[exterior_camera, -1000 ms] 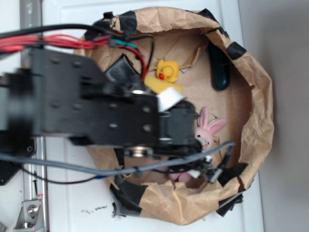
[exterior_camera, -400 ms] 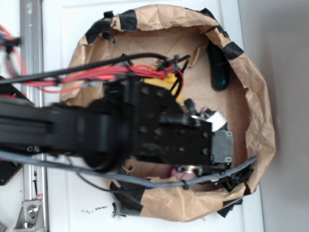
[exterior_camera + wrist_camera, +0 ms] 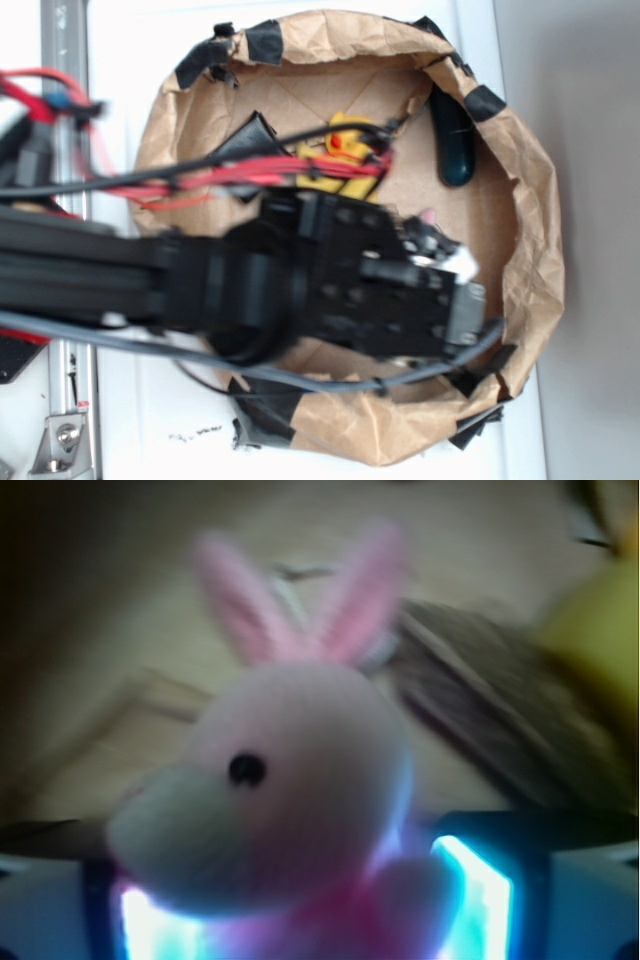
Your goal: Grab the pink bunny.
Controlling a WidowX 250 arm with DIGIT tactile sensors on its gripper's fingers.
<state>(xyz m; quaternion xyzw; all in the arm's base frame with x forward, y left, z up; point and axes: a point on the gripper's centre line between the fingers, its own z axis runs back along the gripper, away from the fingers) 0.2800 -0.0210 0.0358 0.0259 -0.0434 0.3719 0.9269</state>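
bunny (image 3: 300, 810): fills the wrist view, blurred; pale face with one dark eye, two pink ears standing up, pink body low in the frame. It sits between the two lit finger pads, one at lower left and one at lower right (image 3: 478, 895). In the exterior view only a pink ear tip (image 3: 427, 214) shows past the arm
gripper (image 3: 300, 920): its fingers stand on either side of the bunny's body, close to it or touching; whether they have squeezed onto it I cannot tell. From outside the fingers are hidden under the wrist block
arm (image 3: 330, 290): black, reaching in from the left over the basket, covering most of its floor; red wires and a grey cable run along it
basket (image 3: 535, 200): round wall of crumpled brown paper with black tape patches, standing on a white table (image 3: 140, 50)
duck (image 3: 345, 150): yellow, partly hidden behind the wires, in the upper middle of the basket, near the bunny; a yellow blur at the right edge of the wrist view
dark object (image 3: 455, 140): long, glossy, lying against the upper right wall, apart from the bunny
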